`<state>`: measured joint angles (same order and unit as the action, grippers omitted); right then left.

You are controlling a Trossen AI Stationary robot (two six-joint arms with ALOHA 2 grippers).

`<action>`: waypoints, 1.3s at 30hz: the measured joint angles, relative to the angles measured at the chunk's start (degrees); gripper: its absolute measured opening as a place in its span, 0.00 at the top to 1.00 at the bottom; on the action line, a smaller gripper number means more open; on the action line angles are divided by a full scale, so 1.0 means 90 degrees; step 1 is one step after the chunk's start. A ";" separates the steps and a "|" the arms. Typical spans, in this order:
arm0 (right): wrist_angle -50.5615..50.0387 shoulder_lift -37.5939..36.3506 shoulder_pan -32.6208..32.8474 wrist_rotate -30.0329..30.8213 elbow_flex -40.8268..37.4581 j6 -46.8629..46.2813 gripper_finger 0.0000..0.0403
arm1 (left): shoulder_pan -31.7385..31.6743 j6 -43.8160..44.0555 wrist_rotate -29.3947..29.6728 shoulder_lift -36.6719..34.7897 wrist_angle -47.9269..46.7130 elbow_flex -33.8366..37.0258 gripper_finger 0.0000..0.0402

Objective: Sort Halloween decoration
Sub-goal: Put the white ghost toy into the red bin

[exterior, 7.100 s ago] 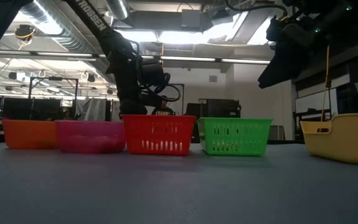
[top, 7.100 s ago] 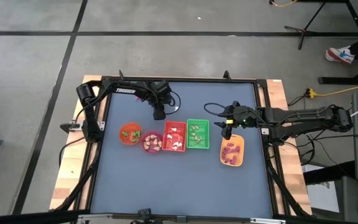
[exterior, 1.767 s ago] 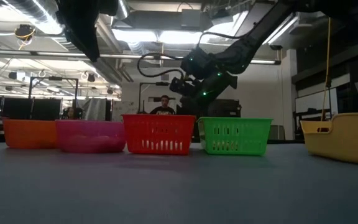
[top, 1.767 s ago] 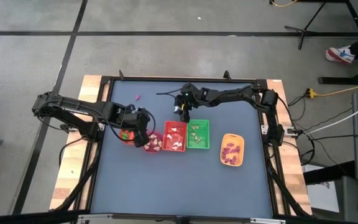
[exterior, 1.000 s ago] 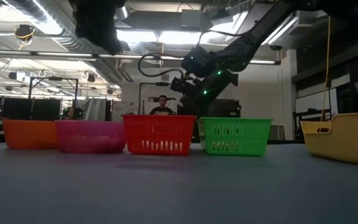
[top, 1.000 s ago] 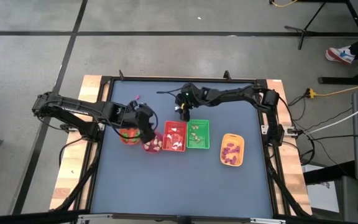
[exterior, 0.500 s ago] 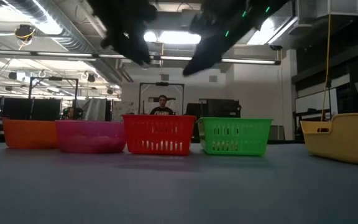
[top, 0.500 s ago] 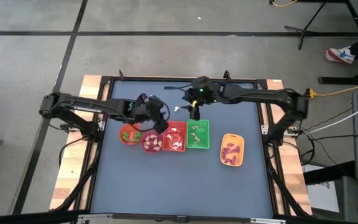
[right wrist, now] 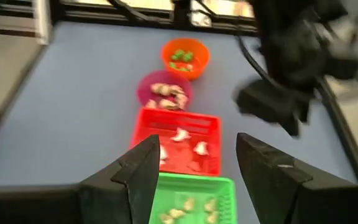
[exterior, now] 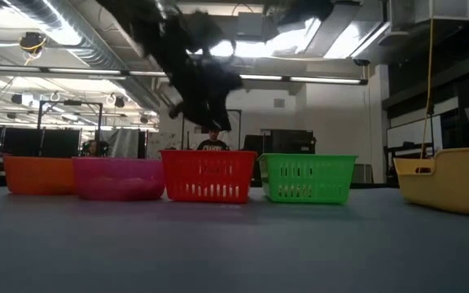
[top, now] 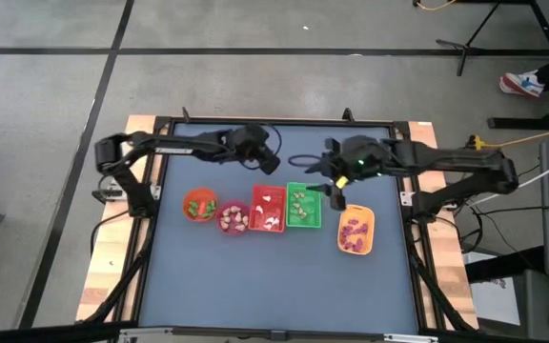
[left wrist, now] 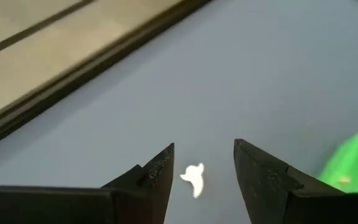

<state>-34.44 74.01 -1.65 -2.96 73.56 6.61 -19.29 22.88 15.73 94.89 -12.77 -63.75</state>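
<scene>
Left hand (left wrist: 202, 168) released above white trinket (left wrist: 194, 178); right hand (right wrist: 197, 168) open over green tray (right wrist: 194, 202)

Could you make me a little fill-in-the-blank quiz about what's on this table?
1. Seen from above, the container farthest left in the row is the ____ bowl.
2. The red basket sits between the pink bowl and the ____ basket.
3. A loose ____ trinket lies on the table between the left gripper's open fingers.
4. The yellow tray holds ____ trinkets.

Missing words: orange; green; white; pink
</scene>
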 joint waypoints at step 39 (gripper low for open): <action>-0.0524 -0.0179 0.1475 0.0267 -0.0017 -0.0209 0.48 | -0.0427 -0.1104 -0.1125 0.2189 0.0849 -0.0019 0.74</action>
<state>-39.16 72.40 11.62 -0.56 73.41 4.73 -23.14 12.94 5.61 114.59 -5.13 -63.92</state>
